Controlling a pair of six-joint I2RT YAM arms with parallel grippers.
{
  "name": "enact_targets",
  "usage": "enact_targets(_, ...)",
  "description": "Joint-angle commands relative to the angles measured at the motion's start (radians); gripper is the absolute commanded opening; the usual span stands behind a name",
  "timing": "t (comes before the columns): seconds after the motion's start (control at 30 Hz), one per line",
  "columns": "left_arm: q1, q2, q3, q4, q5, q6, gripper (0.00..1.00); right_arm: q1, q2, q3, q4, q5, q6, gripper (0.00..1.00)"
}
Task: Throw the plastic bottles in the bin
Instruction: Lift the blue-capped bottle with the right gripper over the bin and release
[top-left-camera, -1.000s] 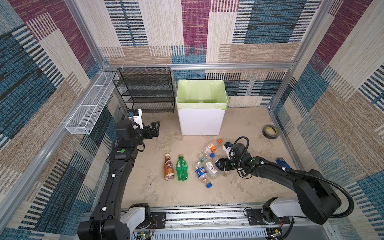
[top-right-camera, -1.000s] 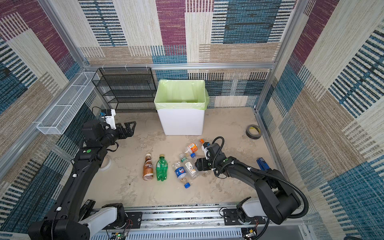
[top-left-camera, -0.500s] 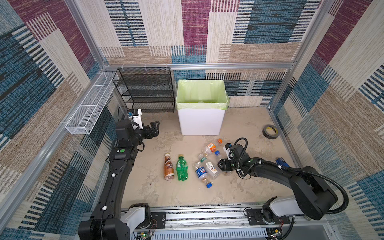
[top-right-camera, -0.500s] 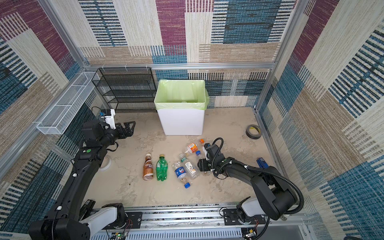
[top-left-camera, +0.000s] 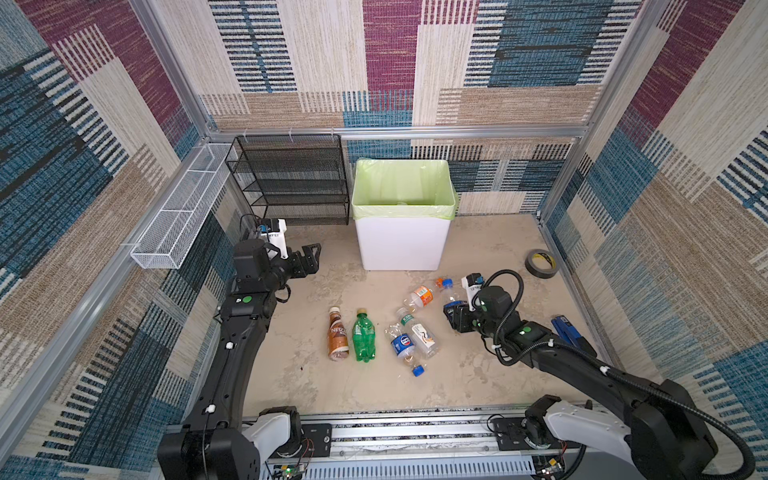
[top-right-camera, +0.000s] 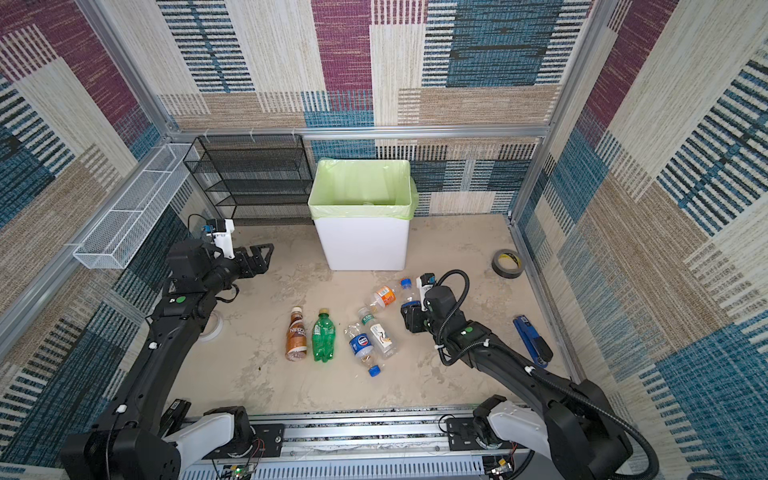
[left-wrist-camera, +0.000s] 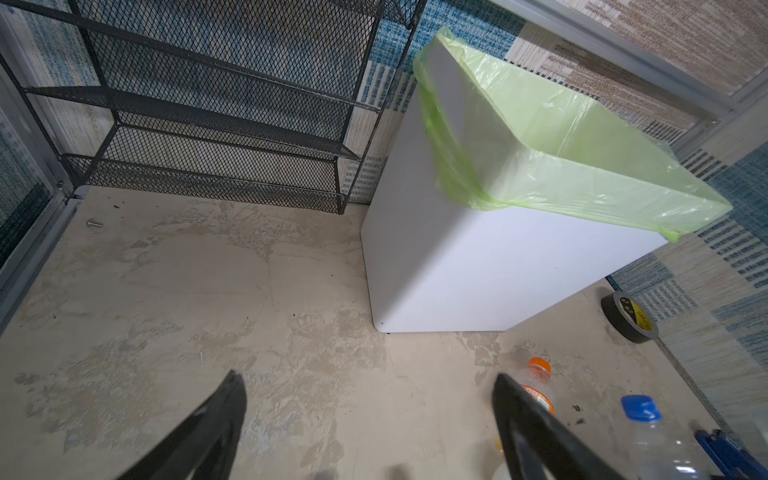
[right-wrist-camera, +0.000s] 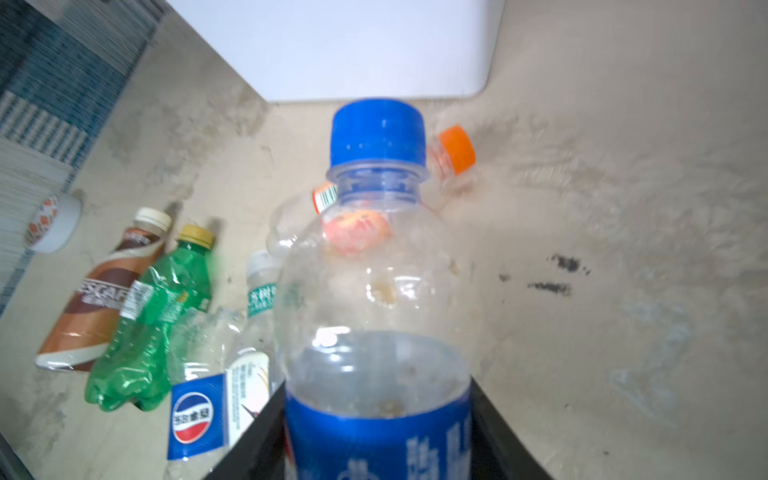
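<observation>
Right gripper (right-wrist-camera: 376, 432) is clamped on the blue-capped bottle (right-wrist-camera: 374, 270), with fingers against both sides of its blue label, just in front of the bin (top-left-camera: 401, 241). We see the left gripper (left-wrist-camera: 368, 380) spread wide and holding nothing, left of the bin. The brown bottle (top-left-camera: 337, 332), green bottle (top-left-camera: 363, 336) and three clear ones lie on the floor between the arms.
</observation>
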Motion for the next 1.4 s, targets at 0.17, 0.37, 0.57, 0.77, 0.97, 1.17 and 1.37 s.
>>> enact_targets(0.17, -0.007, 0.010, -0.022, 0.069, 0.045, -0.025, 0.92, -0.015, -0.189, 0.039, 0.378, 0.215, -0.251, 0.55)
enact_targets(0.37, -0.029, -0.006, -0.054, 0.110, 0.043, -0.009, 0.91, -0.018, -0.251, 0.022, 0.758, 0.213, -0.487, 0.55)
enact_targets(0.57, -0.071, -0.005, -0.070, 0.123, 0.035, 0.029, 0.92, -0.018, -0.242, 0.020, 1.104, 0.197, -0.646, 0.54)
enact_targets(0.77, -0.090, -0.023, -0.097, 0.154, 0.023, 0.053, 0.91, -0.018, -0.259, 0.003, 1.306, 0.143, -0.677, 0.55)
enact_targets(0.97, -0.095, -0.032, -0.105, 0.170, 0.036, 0.048, 0.92, -0.018, -0.208, 0.058, 1.393, 0.098, -0.679, 0.56)
enact_targets(1.17, -0.101, -0.066, -0.108, 0.171, 0.022, 0.047, 0.92, -0.023, 0.076, 0.432, 1.130, 0.116, -0.601, 0.58)
enact_targets(1.37, -0.127, -0.129, -0.111, 0.005, -0.167, -0.105, 0.94, -0.026, 0.708, 1.446, 0.076, -0.007, -0.416, 0.68)
